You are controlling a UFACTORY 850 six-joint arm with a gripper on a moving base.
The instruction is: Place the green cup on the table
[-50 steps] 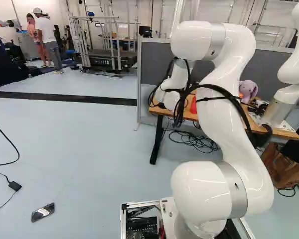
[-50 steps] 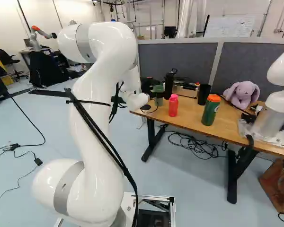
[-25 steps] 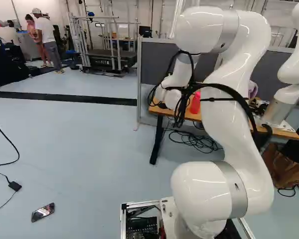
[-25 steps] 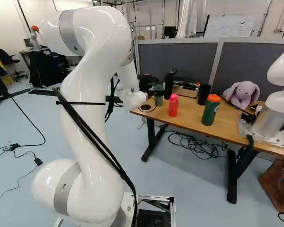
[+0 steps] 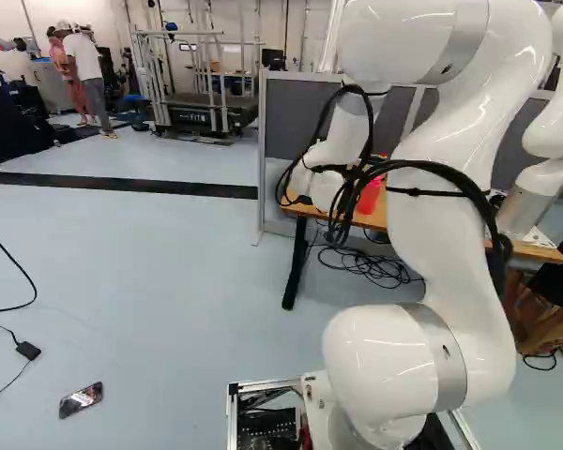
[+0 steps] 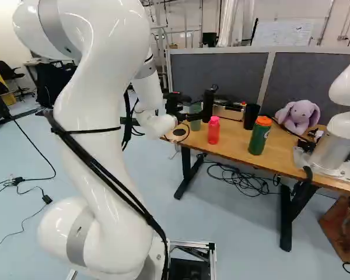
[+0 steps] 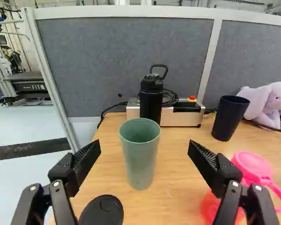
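Observation:
The green cup point(image 7: 140, 161) stands upright on the wooden table point(image 7: 173, 173), its open rim facing up. My gripper point(image 6: 186, 108) shows in the right base view beside the cup point(image 6: 195, 109), which it partly covers. In the wrist view the gripper point(image 7: 145, 146) is open, and the cup appears in the gap ahead of the fingertips, touching neither finger. The left base view hides the fingers and the cup behind the arm and its cables.
A black disc point(image 7: 102, 213) lies near one finger; a pink bottle point(image 7: 253, 171) is by the other. Behind the cup stand a black bottle point(image 7: 151, 101) and a metal box point(image 7: 185, 115). Farther along: black cup point(image 7: 229, 119), green orange-lidded bottle point(image 6: 259, 135), purple plush point(image 6: 298, 115), another robot point(image 6: 338, 137).
My arm's elbow has swung back toward the base cameras, and the wrist has shifted slightly left in the right base view. The base and the table's things have stayed put.

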